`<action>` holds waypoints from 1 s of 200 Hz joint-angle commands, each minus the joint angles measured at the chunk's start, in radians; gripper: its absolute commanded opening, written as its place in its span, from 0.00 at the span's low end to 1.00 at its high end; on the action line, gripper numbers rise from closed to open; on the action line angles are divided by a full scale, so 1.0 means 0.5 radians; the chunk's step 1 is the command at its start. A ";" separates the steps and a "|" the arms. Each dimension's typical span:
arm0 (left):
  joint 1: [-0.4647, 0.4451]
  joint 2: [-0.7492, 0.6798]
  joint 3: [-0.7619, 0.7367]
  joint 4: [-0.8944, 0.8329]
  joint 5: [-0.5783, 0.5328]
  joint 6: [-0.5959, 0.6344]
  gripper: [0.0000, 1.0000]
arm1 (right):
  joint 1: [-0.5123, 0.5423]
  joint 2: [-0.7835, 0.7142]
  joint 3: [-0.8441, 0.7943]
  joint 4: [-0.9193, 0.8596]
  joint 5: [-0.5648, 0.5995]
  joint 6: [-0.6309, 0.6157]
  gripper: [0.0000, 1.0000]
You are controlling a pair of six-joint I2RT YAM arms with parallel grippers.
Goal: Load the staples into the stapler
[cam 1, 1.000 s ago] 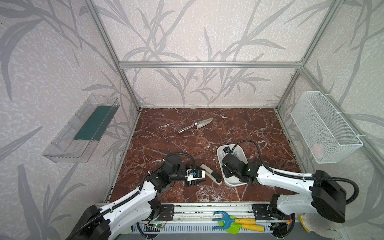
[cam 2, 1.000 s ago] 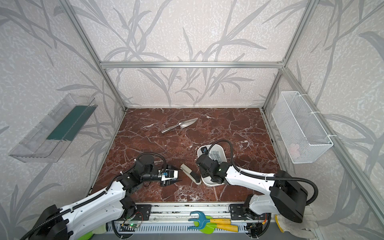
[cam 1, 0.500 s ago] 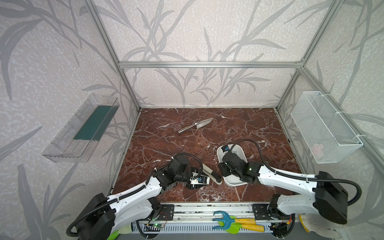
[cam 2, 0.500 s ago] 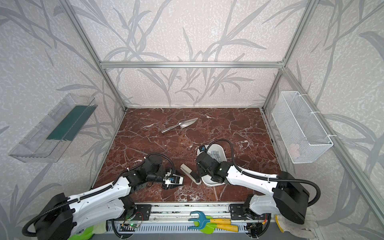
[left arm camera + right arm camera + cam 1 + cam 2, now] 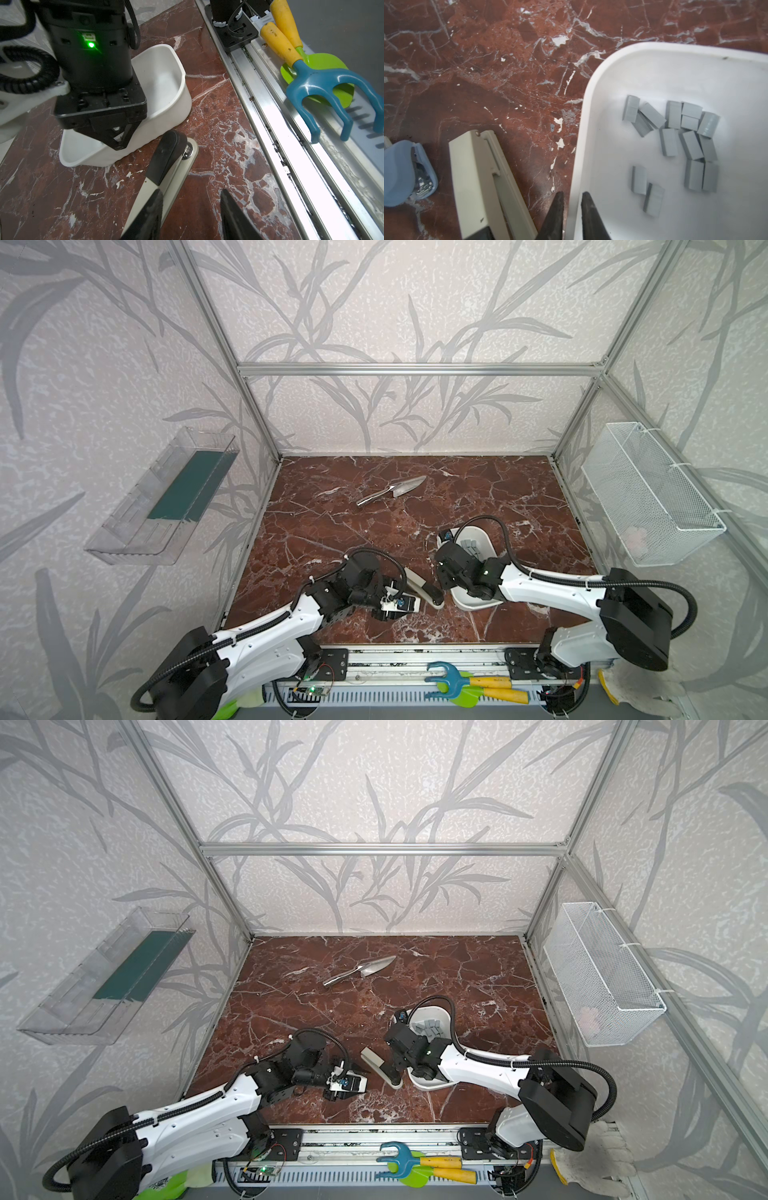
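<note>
Handling the staples (image 5: 668,142), a loose heap of short dull-grey metal strips, calls for a light touch. Each strip is judged to be light and stiff along its length, yet brittle at the glued joints. It is likely to break apart under a hard pinch and to skid on smooth plastic. Take hold across the two long flanks at mid-length. The strips lie on the floor of the white oval plastic tub (image 5: 583,124), several overlapping. The pair lying apart from the heap offers the clearest approach.

The right gripper (image 5: 572,193) has its jaws pinched narrowly on the tub's wall, one finger inside and one outside, and holds no strip. The cream-and-black stapler (image 5: 166,166) lies flat on the red marble counter (image 5: 332,510), just beside the tub. The left gripper (image 5: 191,191) has its jaws apart, with one finger over the stapler's cream end and nothing gripped.
</note>
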 commanded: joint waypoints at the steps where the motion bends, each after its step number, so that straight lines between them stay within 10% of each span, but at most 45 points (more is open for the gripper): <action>1: -0.009 0.059 0.070 0.002 0.021 0.094 0.47 | -0.030 -0.121 -0.090 -0.043 0.120 0.067 0.15; 86: -0.015 0.459 0.300 -0.003 -0.030 0.372 0.51 | -0.161 -0.502 -0.385 -0.006 0.230 0.136 0.09; 135: -0.014 0.679 0.528 -0.177 0.004 0.504 0.58 | -0.170 -0.680 -0.380 -0.059 0.168 0.074 0.51; 200: -0.014 0.825 0.685 -0.321 0.115 0.541 0.60 | -0.168 -1.063 -0.433 -0.112 0.023 -0.053 0.56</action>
